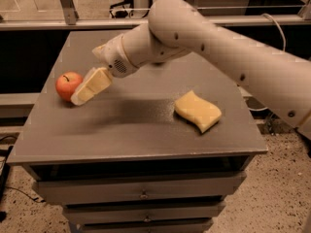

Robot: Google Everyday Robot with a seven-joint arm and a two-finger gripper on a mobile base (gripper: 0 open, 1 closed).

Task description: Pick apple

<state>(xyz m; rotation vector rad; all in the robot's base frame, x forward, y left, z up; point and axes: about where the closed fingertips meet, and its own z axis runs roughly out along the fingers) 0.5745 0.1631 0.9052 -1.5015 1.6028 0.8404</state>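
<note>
End effector (81, 96) just beside apple (66, 84), low over table (146, 130), fully open

My gripper (86, 92), just right of the apple (66, 85), covers its lower right edge. The arm (233, 57) runs off frame right.

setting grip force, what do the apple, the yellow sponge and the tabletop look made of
Apple: real-looking fruit, smooth red skin, stem dimple. Sponge: matte yellow foam, probably soft. Tabletop: hard matte grey, possibly laminate. Gripper sits right beside the apple.
</note>
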